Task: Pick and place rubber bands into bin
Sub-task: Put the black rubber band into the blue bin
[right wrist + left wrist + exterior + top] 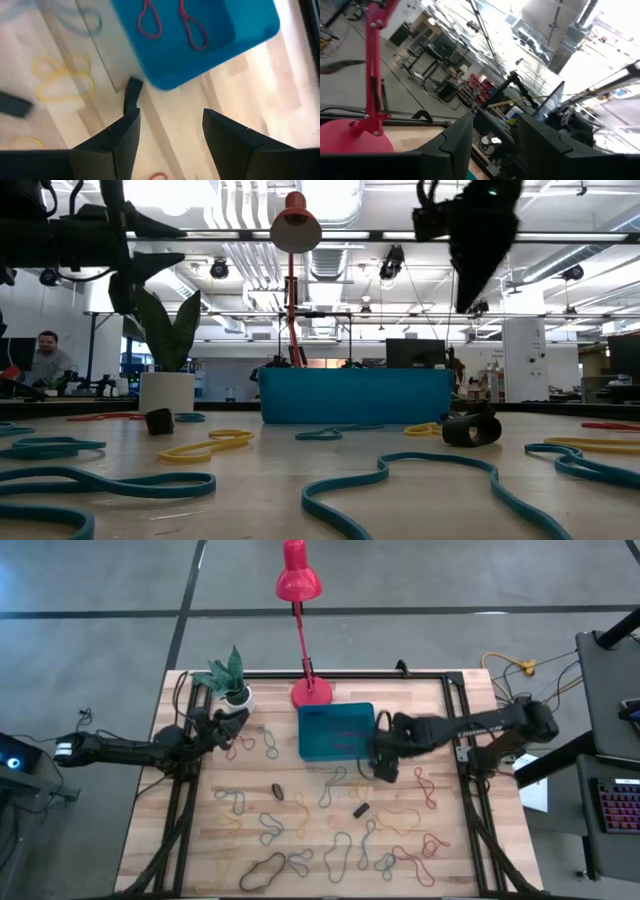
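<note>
Many rubber bands (pixel 334 780) lie limp, light; pinch one strand; right gripper (pixel 170 132) open, empty beside bin (pixel 335 730); left gripper (pixel 492 137) open, empty.

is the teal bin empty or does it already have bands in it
Not empty. The right wrist view shows two red rubber bands lying on the floor of the bin; the open right gripper hangs beside it.

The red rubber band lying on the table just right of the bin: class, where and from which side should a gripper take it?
Judging by its pose, the red rubber band lies flat as a thin loop, so come straight down and pinch one strand mid-loop, fingers straddling it.
</note>
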{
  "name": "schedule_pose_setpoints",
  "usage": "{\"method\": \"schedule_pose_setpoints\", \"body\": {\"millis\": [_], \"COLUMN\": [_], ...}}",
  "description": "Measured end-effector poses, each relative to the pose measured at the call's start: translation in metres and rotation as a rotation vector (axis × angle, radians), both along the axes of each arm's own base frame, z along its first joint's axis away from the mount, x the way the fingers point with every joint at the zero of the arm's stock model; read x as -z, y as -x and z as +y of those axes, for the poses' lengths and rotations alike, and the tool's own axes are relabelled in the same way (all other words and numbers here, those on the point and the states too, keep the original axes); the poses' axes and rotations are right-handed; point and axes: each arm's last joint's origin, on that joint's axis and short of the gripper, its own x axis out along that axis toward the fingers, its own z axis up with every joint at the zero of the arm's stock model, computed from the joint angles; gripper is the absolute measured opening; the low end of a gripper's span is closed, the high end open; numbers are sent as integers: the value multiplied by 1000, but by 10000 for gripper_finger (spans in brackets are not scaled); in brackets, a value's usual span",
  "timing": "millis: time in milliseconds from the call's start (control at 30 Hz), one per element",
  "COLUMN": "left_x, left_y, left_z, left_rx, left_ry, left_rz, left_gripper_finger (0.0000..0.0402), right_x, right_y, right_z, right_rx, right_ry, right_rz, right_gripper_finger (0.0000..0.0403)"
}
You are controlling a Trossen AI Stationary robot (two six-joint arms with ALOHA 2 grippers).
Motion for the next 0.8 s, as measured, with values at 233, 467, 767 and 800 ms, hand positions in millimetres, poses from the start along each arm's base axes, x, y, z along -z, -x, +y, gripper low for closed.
{"method": "schedule_pose_setpoints", "body": {"millis": [233, 467, 767, 800], "left_x": [0, -3, -24, -28], "left_y": [-1, 0, -11, -12], "left_z": [-1, -2, -7, -8], "left_rx": [54, 89, 249, 279], "left_ry": [-14, -32, -250, -252], "left_rz": [0, -28, 247, 350], "left_gripper_finger": [141, 141, 141, 141], "right_x": [35, 50, 52, 52], "right_y": [13, 22, 19, 18], "right_z": [24, 27, 28, 28], "right_rx": [-26, -39, -44, -47], "right_ry": [20, 32, 25, 24], "right_rz": [105, 158, 123, 115], "right_gripper_finger": [201, 201, 201, 201]}}
